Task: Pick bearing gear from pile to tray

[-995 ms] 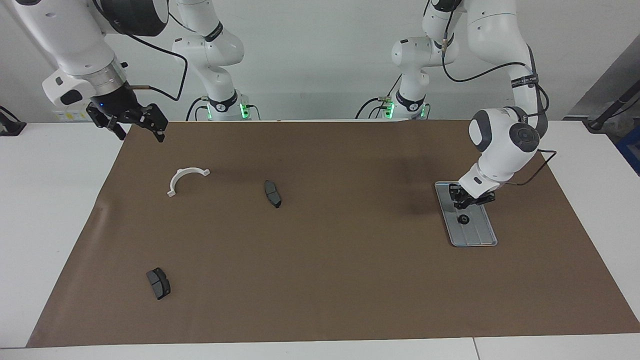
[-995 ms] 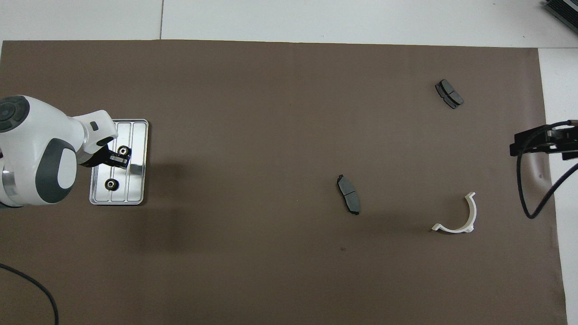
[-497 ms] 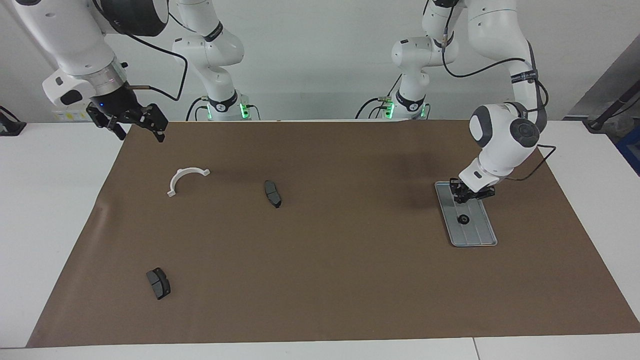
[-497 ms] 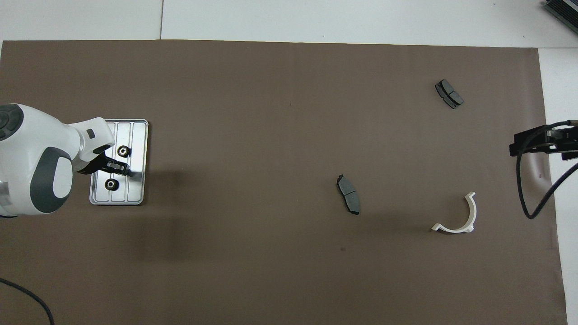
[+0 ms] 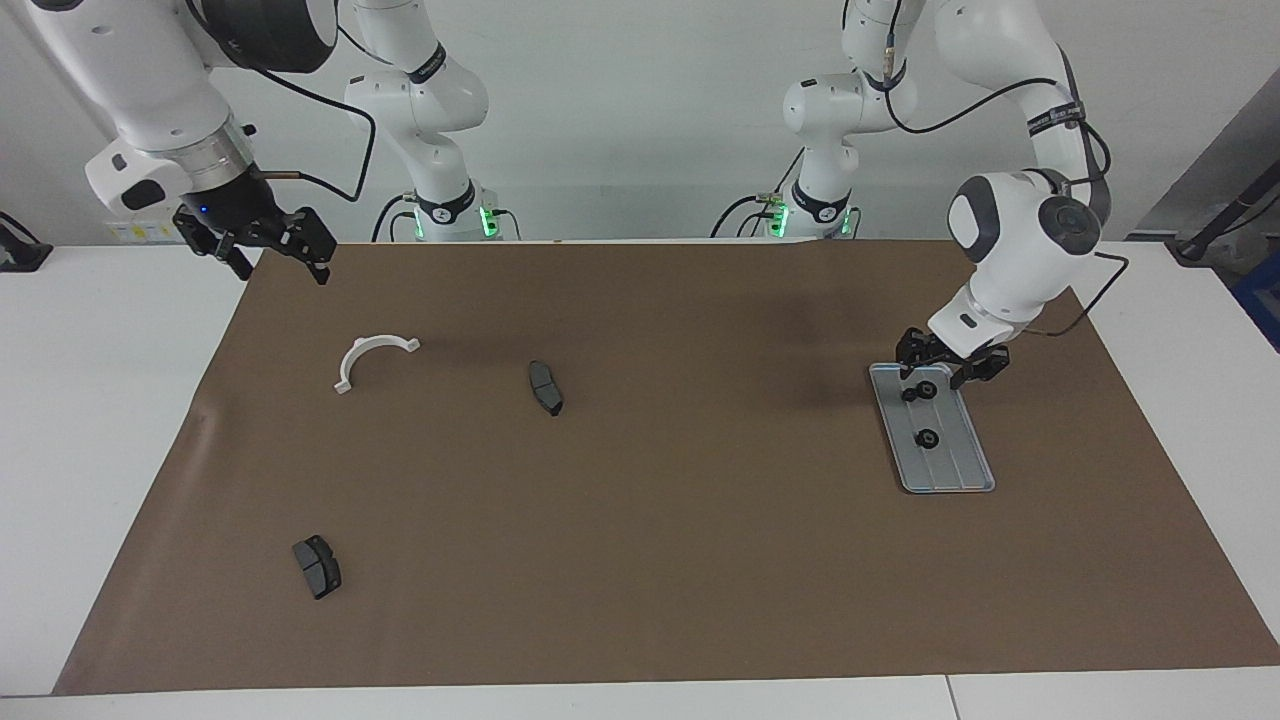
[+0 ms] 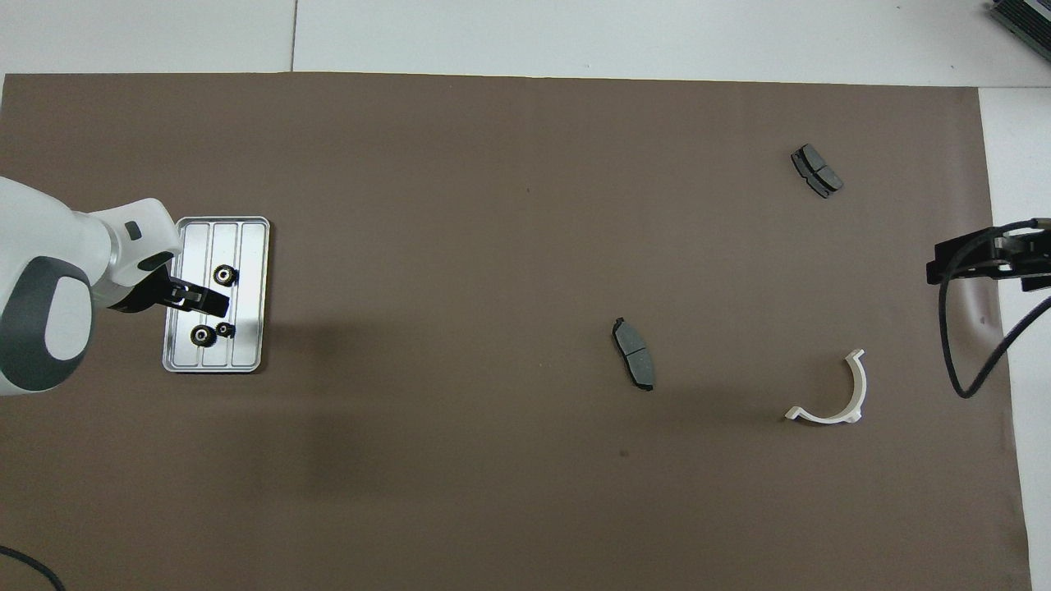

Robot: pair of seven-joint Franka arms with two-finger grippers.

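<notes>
The silver tray (image 5: 950,470) (image 6: 246,238) lies on the brown mat toward the left arm's end. In the overhead view three small black bearing gears lie in it: one (image 6: 222,275) farther from the robots, and two side by side (image 6: 202,334) (image 6: 224,329) nearer. The facing view shows gears at two spots (image 5: 921,392) (image 5: 927,438). My left gripper (image 5: 937,377) (image 6: 220,300) hangs open just over the tray, holding nothing. The pile's two dark pads (image 5: 546,388) (image 5: 317,566) and white bracket (image 5: 372,358) lie toward the right arm's end. My right gripper (image 5: 283,272) waits open, raised over the mat's right edge.
The brown mat (image 5: 650,520) covers most of the white table. In the overhead view the pads (image 6: 634,365) (image 6: 816,170) and the bracket (image 6: 833,394) lie well apart. A black cable (image 6: 969,361) hangs by the right gripper.
My left gripper has opened, let a gear go onto the tray beside the nearer one, then risen and drawn back toward the robots. The right arm has not moved.
</notes>
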